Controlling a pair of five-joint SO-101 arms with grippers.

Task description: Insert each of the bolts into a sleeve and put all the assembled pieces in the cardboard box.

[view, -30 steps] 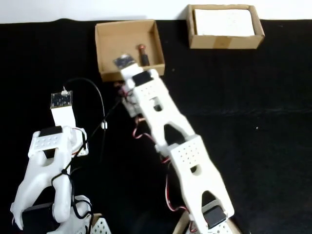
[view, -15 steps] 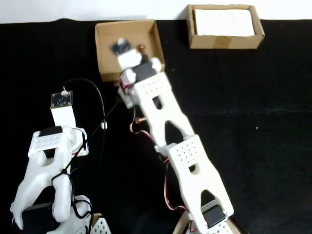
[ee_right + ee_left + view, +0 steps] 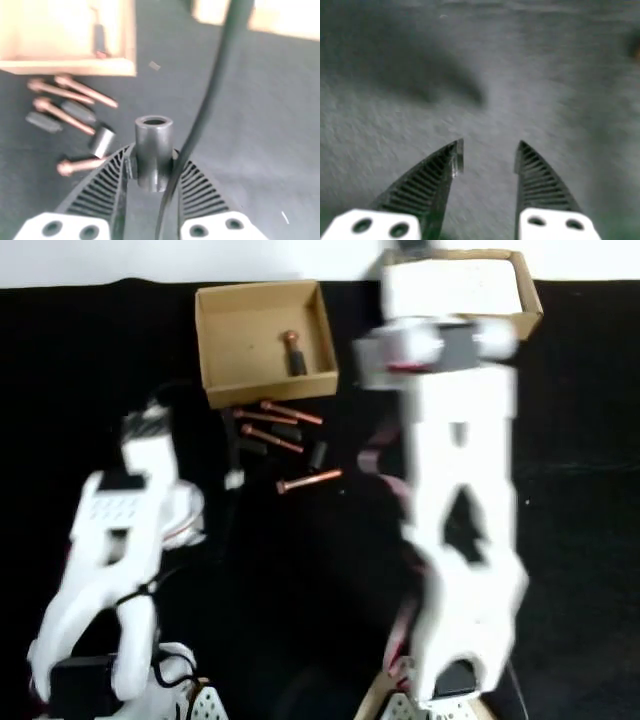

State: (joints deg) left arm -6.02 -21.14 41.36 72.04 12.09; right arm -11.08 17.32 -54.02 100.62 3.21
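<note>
1. A sleeve (image 3: 153, 142) is pinched upright in the right claw (image 3: 152, 162), above the table (image 3: 260, 125), with its bore facing up.
2. The left claw (image 3: 487, 155) is spread and empty, low over the table.
3. The step would probably be done best if the sleeve were held steady and upright while a bolt, gripped near its head, is fed straight down the bore.
4. Four loose bolts (image 3: 62, 116) are counted on the table, just beside the cardboard box (image 3: 220, 340).
5. Three loose sleeves (image 3: 102, 141) lie among them, which makes four with the held one.
6. One assembled piece (image 3: 293, 352) lies in the box.
</note>
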